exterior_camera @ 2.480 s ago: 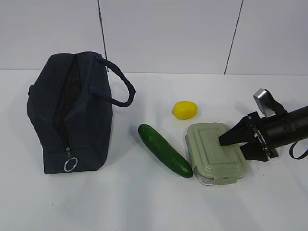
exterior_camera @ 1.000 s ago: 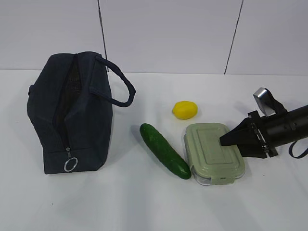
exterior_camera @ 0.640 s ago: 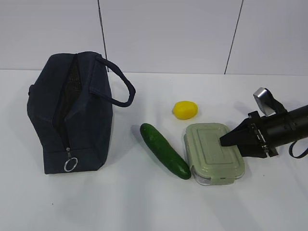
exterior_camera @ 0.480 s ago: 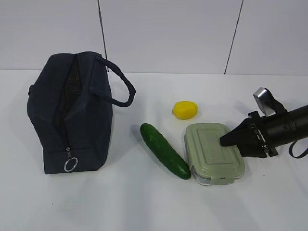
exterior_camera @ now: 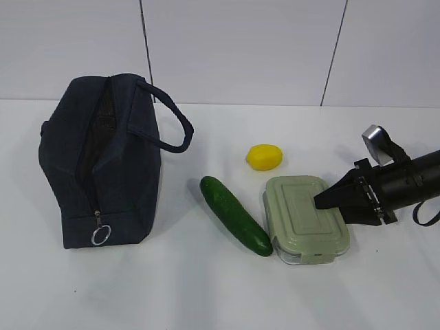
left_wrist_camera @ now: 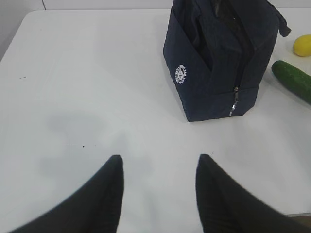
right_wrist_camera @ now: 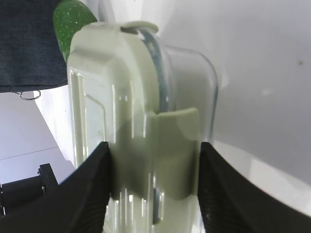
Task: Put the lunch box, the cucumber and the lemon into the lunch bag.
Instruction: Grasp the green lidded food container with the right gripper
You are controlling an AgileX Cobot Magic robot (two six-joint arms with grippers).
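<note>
The lunch box (exterior_camera: 299,214), clear with a sage-green lid, lies on the table right of centre. My right gripper (exterior_camera: 328,206) comes in from the right and is shut on its right end. In the right wrist view both black fingers (right_wrist_camera: 92,189) press the lunch box (right_wrist_camera: 126,92) on either side of its clip tab. The cucumber (exterior_camera: 234,214) lies slanted just left of the box. The lemon (exterior_camera: 264,157) sits behind them. The navy lunch bag (exterior_camera: 103,158) stands at the left, its top zipper open. My left gripper (left_wrist_camera: 160,162) is open over bare table, short of the bag (left_wrist_camera: 218,63).
The bag's loop handle (exterior_camera: 172,124) sticks out toward the lemon. Its zipper ring pull (exterior_camera: 100,236) hangs at the near end. White table (exterior_camera: 206,295) stretches in front of the objects. A wall stands close behind the table.
The lunch box has slid a little to the left under the right gripper, and the right fingers have drawn in against it. The left gripper has not moved.
</note>
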